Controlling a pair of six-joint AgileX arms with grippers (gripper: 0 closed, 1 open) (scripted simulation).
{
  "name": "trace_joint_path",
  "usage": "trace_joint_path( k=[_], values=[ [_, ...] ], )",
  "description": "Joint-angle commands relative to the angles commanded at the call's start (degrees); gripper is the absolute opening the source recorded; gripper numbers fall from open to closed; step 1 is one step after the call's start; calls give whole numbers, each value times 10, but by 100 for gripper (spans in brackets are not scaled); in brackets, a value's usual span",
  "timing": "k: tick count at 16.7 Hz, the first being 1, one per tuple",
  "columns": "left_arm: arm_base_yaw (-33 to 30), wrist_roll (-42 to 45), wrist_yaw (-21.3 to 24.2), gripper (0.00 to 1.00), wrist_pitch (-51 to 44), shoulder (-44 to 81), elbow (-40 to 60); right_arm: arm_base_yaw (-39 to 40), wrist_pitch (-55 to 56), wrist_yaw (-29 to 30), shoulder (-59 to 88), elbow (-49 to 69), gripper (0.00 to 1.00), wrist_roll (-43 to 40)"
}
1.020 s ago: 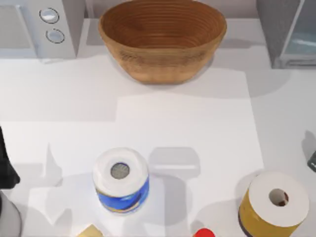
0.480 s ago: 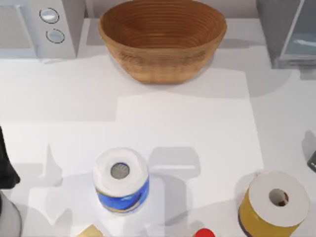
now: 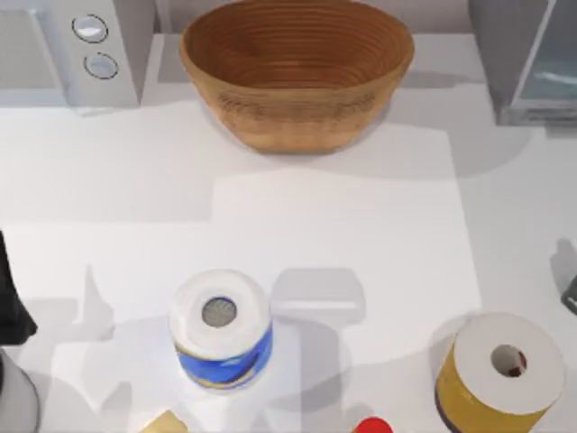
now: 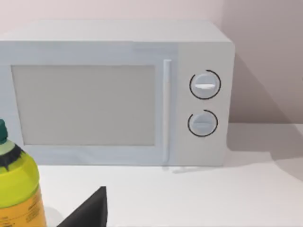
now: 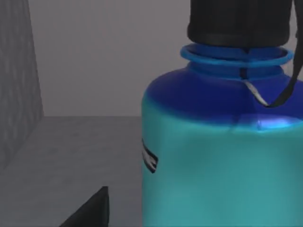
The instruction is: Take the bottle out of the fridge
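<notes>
The bottle (image 5: pixel 222 142), blue with a black cap, stands on a grey shelf inside the fridge (image 3: pixel 527 59) at the worktop's (image 3: pixel 334 234) back right corner, close before the right tool's wrist camera. Whether either tool is clenched or released cannot be told. The left arm (image 3: pixel 11 307) sits at the left edge, facing a microwave (image 4: pixel 113 92).

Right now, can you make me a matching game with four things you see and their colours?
Things:
1. basket
2. bottle
3. microwave
4. drink bottle beside the microwave

Colours:
A. light grey with two round knobs
B. yellow-green
C. woven brown
D. blue with a cyan label and black cap

Pairs: 1-C, 2-D, 3-A, 4-B
</notes>
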Motion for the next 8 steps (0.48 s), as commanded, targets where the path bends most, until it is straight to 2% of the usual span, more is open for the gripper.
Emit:
trace_joint_path(
  k=[4, 8],
  values=[
    [0, 0, 0, 100, 0, 0, 0, 9, -48, 10, 44, 99, 100, 0],
    [0, 0, 0, 100, 0, 0, 0, 13, -67, 14, 57, 127, 100, -1]
  ],
)
